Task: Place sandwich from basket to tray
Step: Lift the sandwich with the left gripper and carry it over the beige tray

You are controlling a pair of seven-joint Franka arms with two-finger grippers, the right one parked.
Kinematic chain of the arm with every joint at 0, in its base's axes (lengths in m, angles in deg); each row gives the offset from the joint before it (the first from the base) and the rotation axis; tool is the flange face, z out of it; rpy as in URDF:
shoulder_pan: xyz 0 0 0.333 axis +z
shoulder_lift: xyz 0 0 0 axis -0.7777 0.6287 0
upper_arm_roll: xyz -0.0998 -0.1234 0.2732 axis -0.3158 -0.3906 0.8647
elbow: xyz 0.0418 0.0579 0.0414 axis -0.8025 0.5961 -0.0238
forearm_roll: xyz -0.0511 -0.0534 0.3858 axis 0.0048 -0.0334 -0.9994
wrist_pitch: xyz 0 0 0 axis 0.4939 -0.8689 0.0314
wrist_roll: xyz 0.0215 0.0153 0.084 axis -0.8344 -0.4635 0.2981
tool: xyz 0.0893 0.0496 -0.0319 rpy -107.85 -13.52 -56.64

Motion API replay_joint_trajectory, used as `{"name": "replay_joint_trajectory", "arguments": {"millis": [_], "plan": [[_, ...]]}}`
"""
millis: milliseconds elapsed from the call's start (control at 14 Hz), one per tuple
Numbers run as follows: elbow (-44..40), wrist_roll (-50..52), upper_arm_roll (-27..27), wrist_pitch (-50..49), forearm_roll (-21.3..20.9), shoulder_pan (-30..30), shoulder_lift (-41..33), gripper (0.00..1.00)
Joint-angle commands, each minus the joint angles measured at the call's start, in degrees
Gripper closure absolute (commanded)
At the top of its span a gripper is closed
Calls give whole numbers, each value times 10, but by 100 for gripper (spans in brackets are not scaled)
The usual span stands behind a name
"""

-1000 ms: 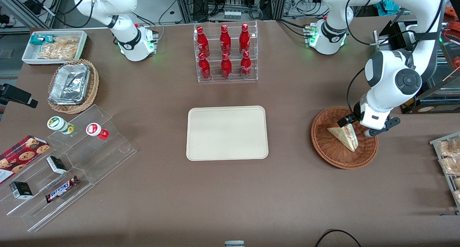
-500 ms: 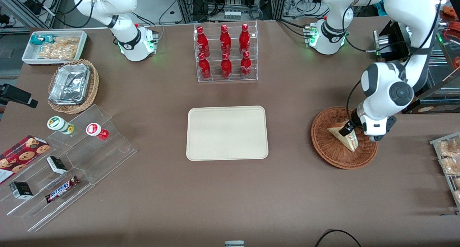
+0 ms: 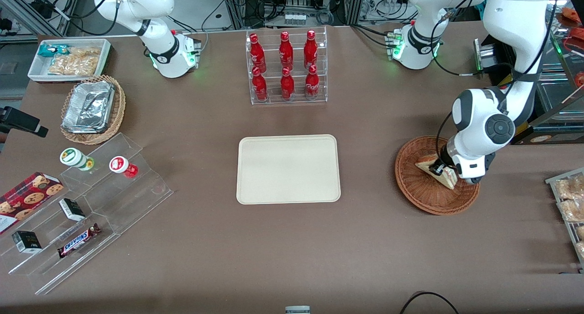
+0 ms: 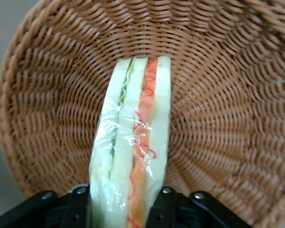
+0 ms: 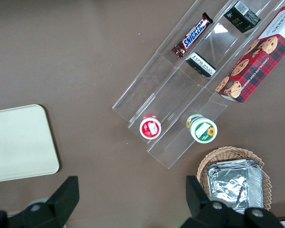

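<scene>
The gripper [image 3: 441, 170] is down inside the basket [image 3: 422, 197], its two black fingers [image 4: 78, 209] pressed against the flat bread faces of the sandwich [image 4: 133, 142], one on each side, closed onto the wedge. The sandwich stands on edge in clear wrap, its cut edge with green, red and yellow layers facing the wrist camera, its lower end resting on the woven floor. In the front view it sits at the middle of the basket, leaning toward 4 o'clock. The basket is at the working arm's end of the table. The tray [image 3: 288, 169] lies flat at the table's middle, at about 9 o'clock from the basket and well apart from it. A clear rack of red bottles [image 3: 286, 65] stands at 12 o'clock from the tray.
</scene>
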Motion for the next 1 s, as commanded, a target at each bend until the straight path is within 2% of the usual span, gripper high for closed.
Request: {"name": "replay_joint_trajectory", "arguments": {"millis": [0, 143, 357, 643, 786, 929], "plan": [[-97, 8, 0, -152, -3, -43, -28, 92], [-178, -44, 0, -232, -2, -92, 5, 90], [-252, -110, -1, -255, 0, -167, 66, 90], [-352, -95, -1, -248, 15, -266, 170, 94], [-404, -70, -6, -229, 35, -312, 219, 94], [-448, -30, -6, -221, 37, -356, 258, 94]]}}
